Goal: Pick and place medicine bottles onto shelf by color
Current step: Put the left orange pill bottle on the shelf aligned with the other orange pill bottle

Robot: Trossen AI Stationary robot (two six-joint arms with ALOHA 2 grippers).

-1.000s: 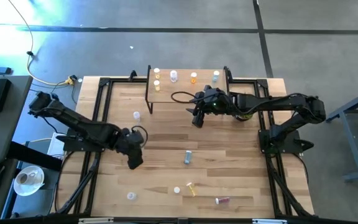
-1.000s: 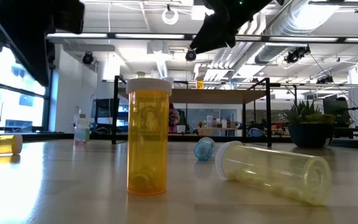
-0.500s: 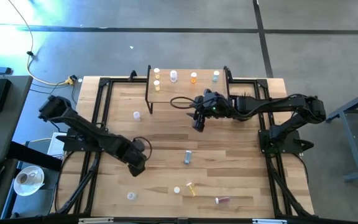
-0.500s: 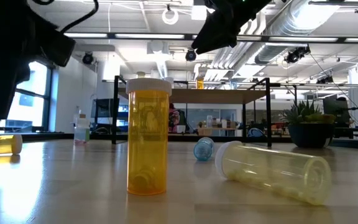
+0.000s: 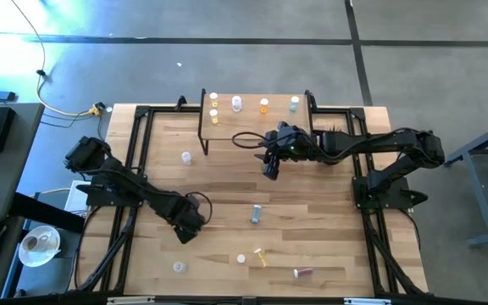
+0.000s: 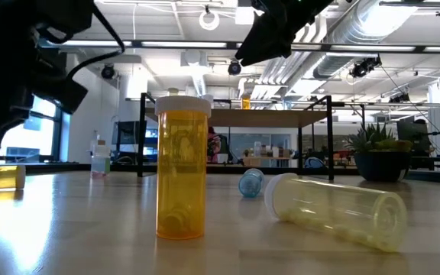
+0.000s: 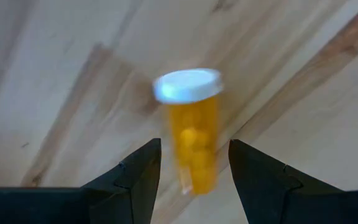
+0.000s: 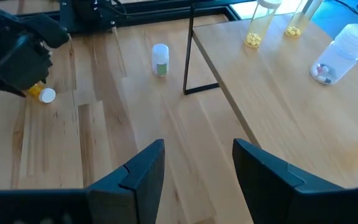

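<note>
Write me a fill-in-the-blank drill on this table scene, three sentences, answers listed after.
1. The bottle between the left gripper's open fingers has a ____ cap.
2. The shelf carries ____ bottles.
3. The right gripper, holding nothing, hangs over the table just in front of the ____.

Answers: white; five; shelf

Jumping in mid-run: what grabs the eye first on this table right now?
The left gripper hangs open over a lying orange bottle with a white cap at the table's front left. The right gripper, also open and empty, hovers mid-table just in front of the shelf, where five bottles already stand.
</note>
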